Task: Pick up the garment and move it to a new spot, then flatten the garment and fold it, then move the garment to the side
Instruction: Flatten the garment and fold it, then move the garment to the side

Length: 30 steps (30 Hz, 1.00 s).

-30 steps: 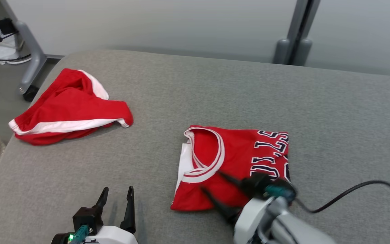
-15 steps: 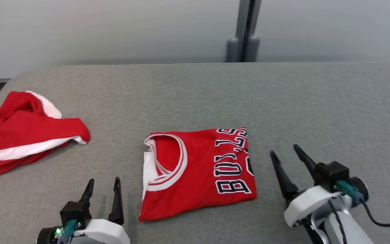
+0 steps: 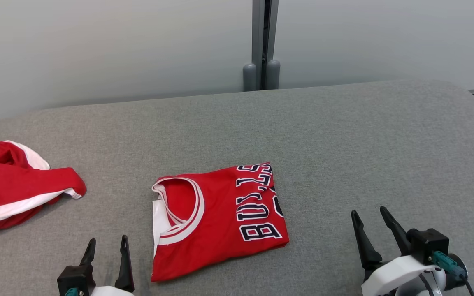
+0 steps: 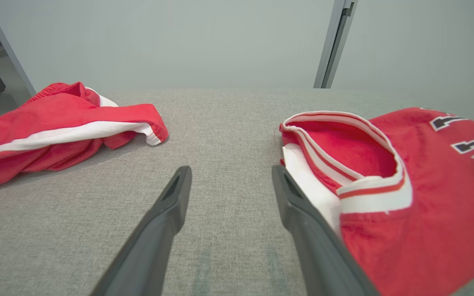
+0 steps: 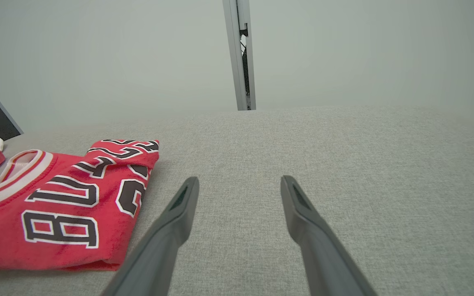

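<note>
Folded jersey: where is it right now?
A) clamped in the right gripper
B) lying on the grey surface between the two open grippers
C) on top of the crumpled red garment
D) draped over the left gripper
B: the folded jersey lies flat on the grey surface between the left gripper and right gripper, both open and empty.

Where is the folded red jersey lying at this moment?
In the head view the folded jersey lies on the grey cushion, between the left gripper and the right gripper, nearer the left one.

Red shorts point(image 3: 15, 181) cut by left edge — jersey point(image 3: 216, 220) lettering partly folded under.
</note>
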Tool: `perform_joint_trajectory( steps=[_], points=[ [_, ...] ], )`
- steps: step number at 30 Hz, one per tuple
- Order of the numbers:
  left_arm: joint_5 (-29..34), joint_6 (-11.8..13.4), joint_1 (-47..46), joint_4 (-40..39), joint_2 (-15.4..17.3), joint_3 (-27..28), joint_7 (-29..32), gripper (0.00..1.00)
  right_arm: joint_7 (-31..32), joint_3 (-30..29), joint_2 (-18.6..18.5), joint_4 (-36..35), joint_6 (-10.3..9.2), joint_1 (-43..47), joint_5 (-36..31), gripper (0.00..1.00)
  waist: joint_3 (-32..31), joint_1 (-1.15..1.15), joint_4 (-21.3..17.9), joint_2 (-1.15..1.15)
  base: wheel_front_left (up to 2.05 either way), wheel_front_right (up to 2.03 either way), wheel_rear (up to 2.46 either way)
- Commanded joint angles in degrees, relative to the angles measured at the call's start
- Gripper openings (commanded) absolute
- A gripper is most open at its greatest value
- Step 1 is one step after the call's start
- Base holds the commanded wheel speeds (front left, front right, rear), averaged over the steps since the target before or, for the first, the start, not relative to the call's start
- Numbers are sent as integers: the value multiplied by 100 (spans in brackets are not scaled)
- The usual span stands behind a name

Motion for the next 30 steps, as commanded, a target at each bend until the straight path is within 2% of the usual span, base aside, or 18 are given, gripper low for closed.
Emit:
perform_joint_trajectory(
  steps=[1, 9, 18, 25, 30],
  points=[
    [64, -32, 93, -33, 23, 64, -8, 100, -24, -33, -25, -15, 0, 93, 69, 100, -49, 0, -39, 0, 0, 0, 0],
    [118, -100, 167, -59, 24, 94, -8, 100, -24, 40, -24, -8, 0, 187, 115, 100, -42, 0, 11, 0, 0, 0, 0],
    [49, -117, -106, -76, 24, -157, -9, 100, -23, 851, -25, 150, 0, -458, 616, 100, 290, 0, 366, 0, 0, 0, 0],
    [42, -100, -299, -53, 21, -397, -8, 100, -23, 1109, -32, 777, 0, -1172, 983, 100, 570, 0, 878, 0, 0, 0, 0],
    [34, -86, -394, -49, 21, -452, -8, 100, -17, 1160, -29, 1565, 0, -1567, 1291, 100, 742, 0, 1163, 0, 0, 0, 0]
  ],
)
